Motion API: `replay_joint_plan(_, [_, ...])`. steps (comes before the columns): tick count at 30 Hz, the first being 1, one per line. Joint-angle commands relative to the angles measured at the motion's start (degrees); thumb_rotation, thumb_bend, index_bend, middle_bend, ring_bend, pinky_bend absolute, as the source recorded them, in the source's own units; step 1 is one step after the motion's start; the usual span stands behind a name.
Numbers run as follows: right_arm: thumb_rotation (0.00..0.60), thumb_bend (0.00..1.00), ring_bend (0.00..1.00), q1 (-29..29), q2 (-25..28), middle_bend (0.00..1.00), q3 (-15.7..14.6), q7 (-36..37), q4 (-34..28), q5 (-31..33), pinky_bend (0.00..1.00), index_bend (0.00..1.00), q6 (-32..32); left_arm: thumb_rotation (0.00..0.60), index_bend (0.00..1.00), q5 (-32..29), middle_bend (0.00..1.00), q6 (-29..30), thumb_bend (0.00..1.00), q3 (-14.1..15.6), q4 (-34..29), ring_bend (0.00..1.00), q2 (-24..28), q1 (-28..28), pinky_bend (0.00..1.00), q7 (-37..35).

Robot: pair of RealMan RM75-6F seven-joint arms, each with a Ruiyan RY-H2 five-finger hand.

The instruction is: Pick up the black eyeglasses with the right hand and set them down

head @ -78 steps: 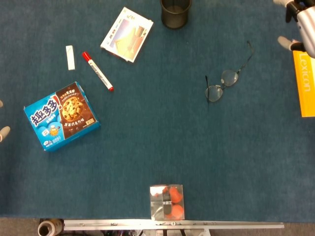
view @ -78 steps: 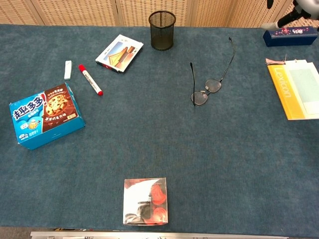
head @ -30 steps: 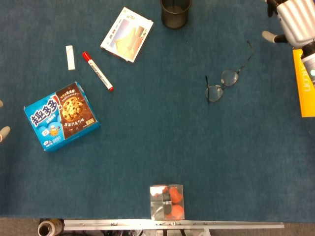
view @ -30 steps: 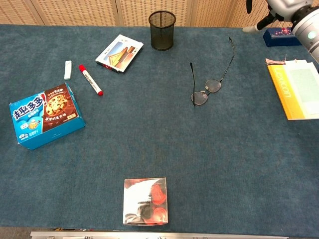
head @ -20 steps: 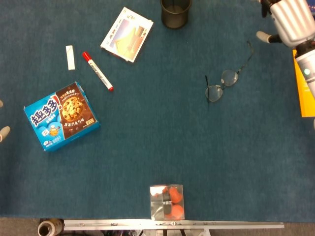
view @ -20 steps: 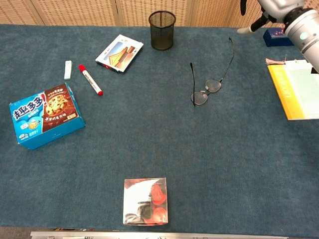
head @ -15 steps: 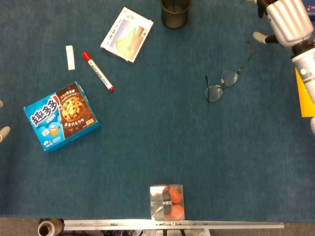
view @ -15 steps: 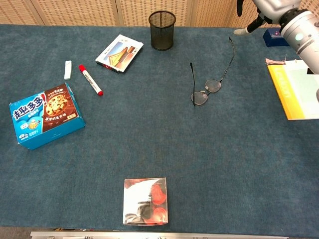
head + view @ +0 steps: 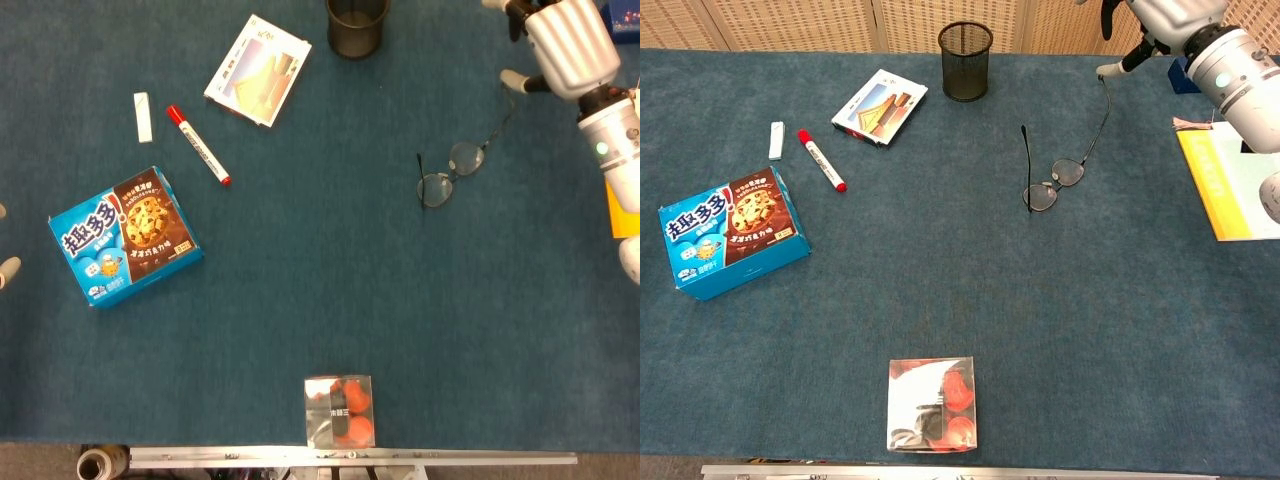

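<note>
Head view: the black eyeglasses (image 9: 452, 170) lay on the blue surface (image 9: 300, 290), arms unfolded. The right hand (image 9: 560, 45) hovered at their 1 o'clock, fingers (image 9: 515, 80) spread, holding nothing.

Chest view: the right hand (image 9: 1160, 20) hung above the eyeglasses' (image 9: 1055, 180) far arm tip, empty; whether it touched, I could not tell.

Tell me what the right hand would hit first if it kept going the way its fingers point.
Judging from the head view, the right hand points left, toward the black mesh pen cup. The cup stands in that line, so the way does not look free. Its thumb hangs near the far temple tip; height is unclear.
</note>
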Motion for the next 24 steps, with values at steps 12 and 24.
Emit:
replay_joint_plan(12, [0.600, 0.06, 0.34, 0.19, -0.45, 0.58, -0.60, 0.31, -1.12, -0.67, 0.25, 0.28, 1.13, 0.600, 0.43, 0.00, 0.31, 0.00, 0.06, 0.00, 0.00, 0.26, 0.00, 0.00, 0.44, 0.00])
replay_joint_plan(24, [0.600, 0.06, 0.34, 0.09, -0.37, 0.58, -1.35, -0.80, -3.67, -1.45, 0.25, 0.28, 1.87, 0.600, 0.43, 0.00, 0.31, 0.00, 0.06, 0.00, 0.00, 0.26, 0.00, 0.00, 0.44, 0.00])
